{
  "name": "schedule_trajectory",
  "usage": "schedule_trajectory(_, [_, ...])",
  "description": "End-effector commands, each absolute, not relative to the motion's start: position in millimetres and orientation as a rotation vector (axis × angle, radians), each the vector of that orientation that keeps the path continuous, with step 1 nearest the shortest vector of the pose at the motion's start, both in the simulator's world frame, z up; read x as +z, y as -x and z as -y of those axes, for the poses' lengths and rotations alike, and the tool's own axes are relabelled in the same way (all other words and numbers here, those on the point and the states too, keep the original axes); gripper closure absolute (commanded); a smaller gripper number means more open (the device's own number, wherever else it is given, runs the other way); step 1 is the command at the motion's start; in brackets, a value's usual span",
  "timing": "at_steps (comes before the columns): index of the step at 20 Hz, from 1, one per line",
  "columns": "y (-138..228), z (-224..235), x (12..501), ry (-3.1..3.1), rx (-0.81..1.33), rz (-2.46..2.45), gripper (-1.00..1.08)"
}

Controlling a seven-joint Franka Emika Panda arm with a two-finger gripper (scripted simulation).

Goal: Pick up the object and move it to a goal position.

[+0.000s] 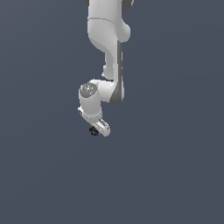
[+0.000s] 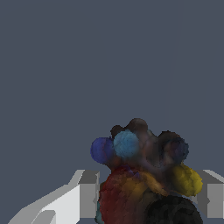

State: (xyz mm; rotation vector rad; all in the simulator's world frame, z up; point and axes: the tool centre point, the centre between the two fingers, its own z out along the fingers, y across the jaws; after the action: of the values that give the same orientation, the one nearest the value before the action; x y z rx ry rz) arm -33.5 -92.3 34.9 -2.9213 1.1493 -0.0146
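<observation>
- Gripper (image 1: 93, 131) at the low end of the white arm (image 1: 109, 52), pointing down, with the object (image 1: 93, 131) tucked right at its tip, toward the exterior view's left of the pale hand casing.
- Fingers (image 2: 89, 194) stand on either side of the lump in the wrist view, one light grey pad on each flank, and the lump fills the gap between them; they look clamped onto it, though the actual contact faces are hidden behind the lump.
- Object seen close up (image 2: 142, 175) is a dark, knobbly cluster: blue and teal bumps on one side, a yellow-orange bump on the other, a reddish mass lower down and a black rounded part beside that.
- From the exterior view it is only a tiny dark speck with a hint of red and blue, much smaller than the hand above it.
- Background everywhere is flat slate grey (image 1: 175, 175); I can't tell whether the lump rests on a surface or hangs clear of one.
</observation>
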Motion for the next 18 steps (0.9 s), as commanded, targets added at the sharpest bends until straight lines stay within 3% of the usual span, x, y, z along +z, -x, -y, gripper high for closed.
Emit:
schedule_trajectory(1, [33.1,89.7,36.8,2.921,-0.016,-1.149,1.08])
schedule_trajectory(9, [34.1,51.6,59.0,2.922,-0.014,-1.149,1.08])
schedule_trajectory(18, [35.5,-36.7,110.9,2.923,-0.01,-1.149,1.08])
